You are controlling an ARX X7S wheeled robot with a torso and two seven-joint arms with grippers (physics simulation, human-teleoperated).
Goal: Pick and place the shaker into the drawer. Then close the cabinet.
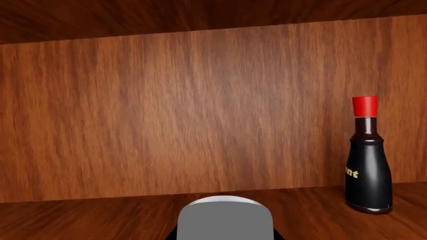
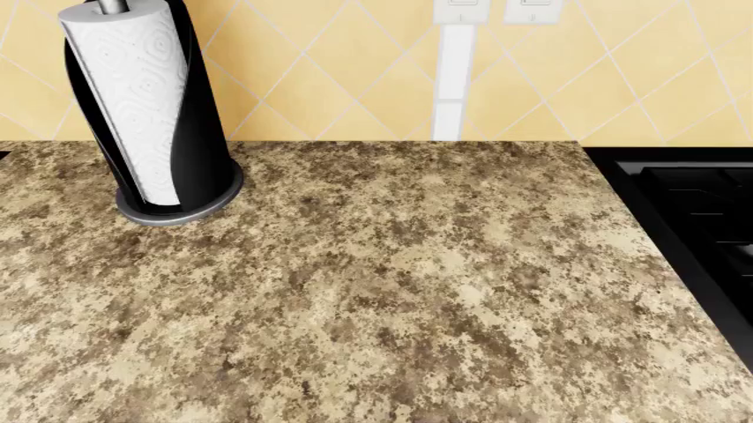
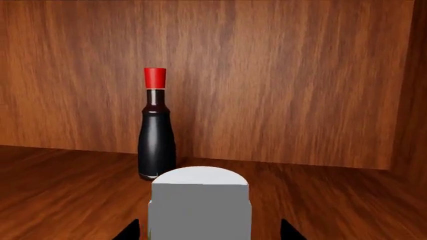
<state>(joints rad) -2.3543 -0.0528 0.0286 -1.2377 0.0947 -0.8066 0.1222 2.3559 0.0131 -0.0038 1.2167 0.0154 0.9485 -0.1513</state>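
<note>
The shaker shows in both wrist views. Both wrist views look into a reddish-brown wooden compartment (image 1: 167,110), and I cannot tell whether it is the drawer or the cabinet. The shaker, a dark bottle with a red cap (image 1: 367,160) (image 3: 157,130), stands upright on its wood floor near the back wall. My left gripper (image 1: 227,235) shows only as a grey block, with dark slivers hugging its sides at the frame edge. My right gripper (image 3: 200,232) shows the same grey block. Its dark fingertips (image 3: 128,231) are spread wide, with bare floor between them and the block. Neither arm appears in the head view.
The head view holds a speckled granite countertop (image 2: 389,291). A paper towel roll in a black holder (image 2: 147,106) stands at its back left. A black stove (image 2: 706,211) borders the counter on the right, and a yellow tiled wall with outlets (image 2: 482,11) rises behind.
</note>
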